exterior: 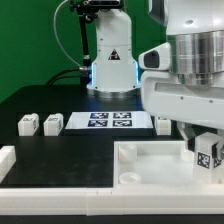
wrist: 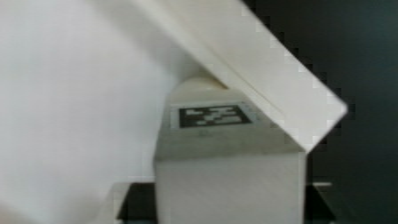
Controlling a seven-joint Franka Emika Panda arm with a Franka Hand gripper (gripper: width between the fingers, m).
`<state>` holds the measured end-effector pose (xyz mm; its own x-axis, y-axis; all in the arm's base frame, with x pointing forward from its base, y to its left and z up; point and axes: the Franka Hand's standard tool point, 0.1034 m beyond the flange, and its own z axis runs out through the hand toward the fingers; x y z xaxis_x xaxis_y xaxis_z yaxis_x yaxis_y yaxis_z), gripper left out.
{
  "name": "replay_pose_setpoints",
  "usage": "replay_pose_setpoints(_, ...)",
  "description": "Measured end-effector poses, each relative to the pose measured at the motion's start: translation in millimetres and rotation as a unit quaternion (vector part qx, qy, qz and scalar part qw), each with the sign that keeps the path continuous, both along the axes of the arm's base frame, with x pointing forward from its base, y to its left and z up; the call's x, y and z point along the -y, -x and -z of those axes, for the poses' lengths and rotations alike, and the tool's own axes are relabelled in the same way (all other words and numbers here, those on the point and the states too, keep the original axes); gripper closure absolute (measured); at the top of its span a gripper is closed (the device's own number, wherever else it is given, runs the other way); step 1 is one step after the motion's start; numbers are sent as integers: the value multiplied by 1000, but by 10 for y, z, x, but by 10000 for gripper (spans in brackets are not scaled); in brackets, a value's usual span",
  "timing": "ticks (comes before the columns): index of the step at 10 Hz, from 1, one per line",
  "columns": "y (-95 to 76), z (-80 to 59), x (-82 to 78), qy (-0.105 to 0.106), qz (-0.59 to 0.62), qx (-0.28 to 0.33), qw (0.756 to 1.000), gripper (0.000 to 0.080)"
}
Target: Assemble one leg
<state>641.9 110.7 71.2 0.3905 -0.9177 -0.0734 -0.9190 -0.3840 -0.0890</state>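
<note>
At the left of the exterior view, two small white plastic block-shaped spare legs (exterior: 28, 123) (exterior: 52, 123) lie on the black desk (exterior: 40, 100), just beside the marker board (exterior: 108, 121). At lower centre sits the large white tray-like tabletop (exterior: 130, 165). At lower right the gripper (exterior: 206, 148) is clenched on the tagged white leg (exterior: 209, 155), judged mid-insertion; next it needs turning to screw it into the corner socket.

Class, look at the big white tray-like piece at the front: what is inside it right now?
A leg held by the gripper sits near a corner of the tray. The leg's lower end and any socket beneath are hidden.
</note>
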Motion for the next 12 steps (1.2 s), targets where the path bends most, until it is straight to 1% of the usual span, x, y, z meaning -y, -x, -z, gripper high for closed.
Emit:
replay_pose_setpoints(1, 6, -6, -9, -14, 102, -17, 995, 501)
replay_pose_setpoints(2, 3, -7, 4, -31, 193, -29, 980, 501)
replay_pose_setpoints(3, 6, -10, 10, -47, 279, -41, 958, 501)
replay_pose_setpoints(4, 17, -7, 2, -49, 321, -49, 945, 501)
replay_pose_setpoints(5, 22, -5, 2, -49, 375, -56, 924, 501)
replay_pose_setpoints(6, 25, -3, 6, -47, 397, -57, 915, 500)
replay_pose_setpoints(8, 27, -6, 11, -43, 407, -56, 911, 499)
replay_pose_setpoints(10, 28, -9, 9, -40, 400, -53, 914, 498)
replay_pose_setpoints(11, 33, 0, 3, -41, 388, -52, 919, 419)
replay_pose_setpoints(12, 33, 0, 1, -41, 388, -52, 919, 419)
